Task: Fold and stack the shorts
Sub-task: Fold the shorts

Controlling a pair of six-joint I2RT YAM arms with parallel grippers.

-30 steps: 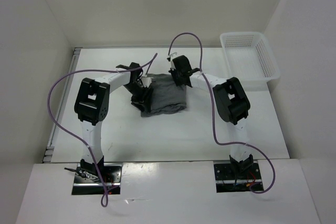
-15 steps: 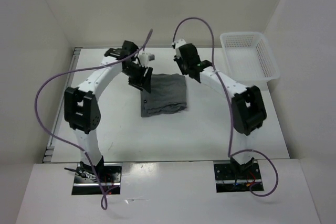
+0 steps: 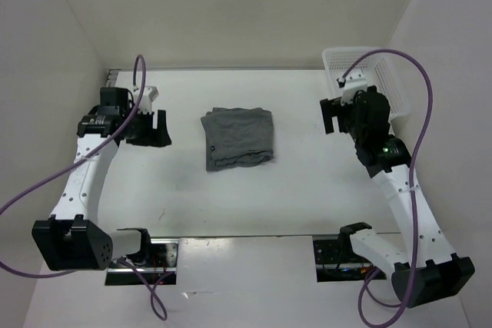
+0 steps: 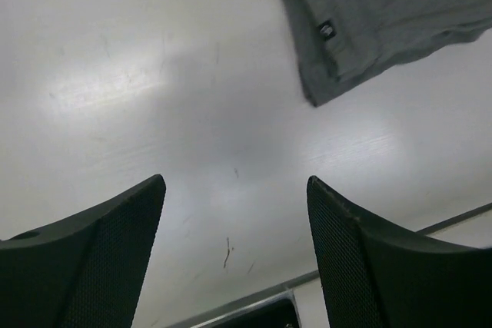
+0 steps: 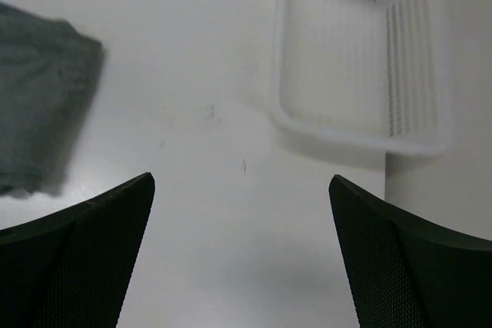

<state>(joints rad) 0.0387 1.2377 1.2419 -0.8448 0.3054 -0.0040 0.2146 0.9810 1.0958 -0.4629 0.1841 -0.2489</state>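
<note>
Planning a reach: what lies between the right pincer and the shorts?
Only bare table between the right pincer and the folded shorts, per top and right wrist views.

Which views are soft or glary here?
Top external: evenly lit and sharp, the shorts crisp. Left wrist: pale glare on the table, cloth a little blurred. Right wrist: soft throughout, the basket and shorts blurred.

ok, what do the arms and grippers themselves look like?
Left arm and right arm: white links, black joint housings, a purple cable looping off each. Left gripper and right gripper: black, two broad tapered fingers with a fine mesh texture on the inner faces.
</note>
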